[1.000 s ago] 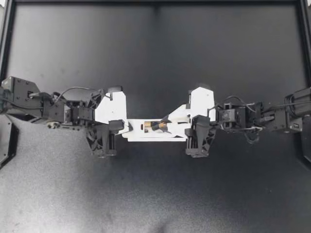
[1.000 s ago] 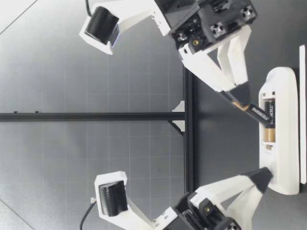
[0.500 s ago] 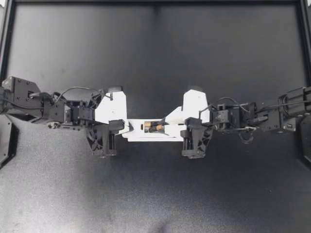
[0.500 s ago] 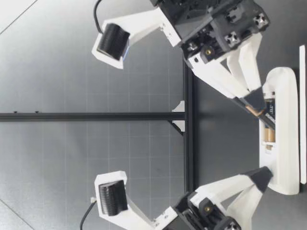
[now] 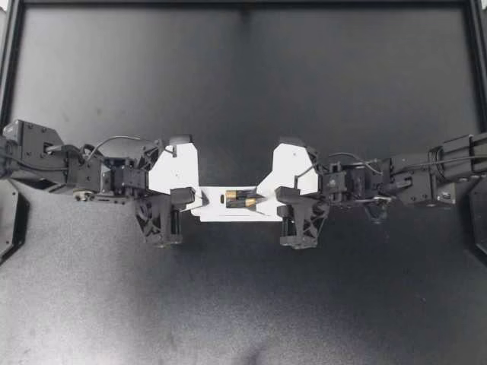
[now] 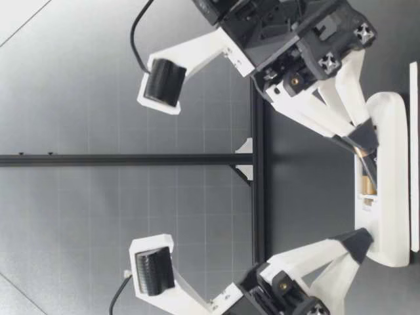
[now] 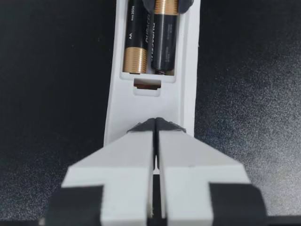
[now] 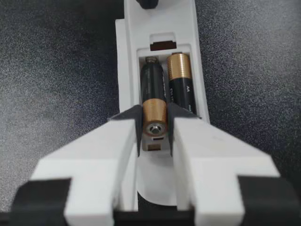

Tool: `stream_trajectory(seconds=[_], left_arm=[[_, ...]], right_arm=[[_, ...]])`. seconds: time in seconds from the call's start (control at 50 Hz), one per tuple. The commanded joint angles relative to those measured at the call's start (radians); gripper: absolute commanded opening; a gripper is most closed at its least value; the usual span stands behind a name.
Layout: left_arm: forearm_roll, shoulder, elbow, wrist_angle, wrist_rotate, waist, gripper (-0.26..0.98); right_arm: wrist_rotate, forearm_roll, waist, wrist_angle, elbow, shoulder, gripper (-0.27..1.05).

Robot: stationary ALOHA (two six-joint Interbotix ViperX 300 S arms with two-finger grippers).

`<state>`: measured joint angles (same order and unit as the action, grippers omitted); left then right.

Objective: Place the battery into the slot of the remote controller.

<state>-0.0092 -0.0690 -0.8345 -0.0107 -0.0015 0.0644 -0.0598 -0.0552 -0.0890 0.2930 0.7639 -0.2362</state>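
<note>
The white remote point(image 5: 217, 211) lies back-up on the black mat, with its battery compartment uncovered. My left gripper point(image 5: 199, 200) is shut, its tips point(image 7: 156, 124) pressing down on the remote's end point(image 7: 150, 101) with nothing between them. My right gripper point(image 5: 260, 200) is shut on a black-and-gold battery point(image 8: 154, 101), its fingers point(image 8: 129, 125) flanking the gold end. That battery lies almost flat in the slot, with its dark end against the spring. A second battery point(image 8: 180, 82) sits seated beside it. In the low view, my right gripper point(image 6: 366, 152) reaches down into the remote point(image 6: 388, 197).
The black mat point(image 5: 243, 304) stretches all round the remote, and a black frame point(image 5: 243, 4) borders the table's far side. Both arms lie low across the middle, facing each other. A black rail point(image 6: 131, 159) crosses behind them in the low view.
My right arm has moved toward the left gripper and lowered. The battery has gone from tilted above the compartment to nearly flat in the slot. The left arm has held still.
</note>
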Motion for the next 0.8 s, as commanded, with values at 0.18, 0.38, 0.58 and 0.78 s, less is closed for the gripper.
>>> stream_trajectory(seconds=[0.18,0.38,0.58,0.78], left_arm=[[0.0,0.017,0.006,0.002,-0.002,0.005,-0.14],[0.0,0.017,0.006,0.002,0.0,0.003,-0.14],[0.0,0.017,0.005,0.002,0.0,0.003,-0.14],[0.0,0.018,0.003,0.002,0.003,0.005,-0.14]], right_arm=[[-0.011,0.0,-0.006,-0.02,-0.023,0.051,0.38],[-0.078,0.064,0.0,0.0,-0.011,0.115,0.4],[-0.368,0.164,0.0,0.055,0.032,0.166,0.39],[-0.765,0.163,0.0,0.083,0.086,0.179,0.23]])
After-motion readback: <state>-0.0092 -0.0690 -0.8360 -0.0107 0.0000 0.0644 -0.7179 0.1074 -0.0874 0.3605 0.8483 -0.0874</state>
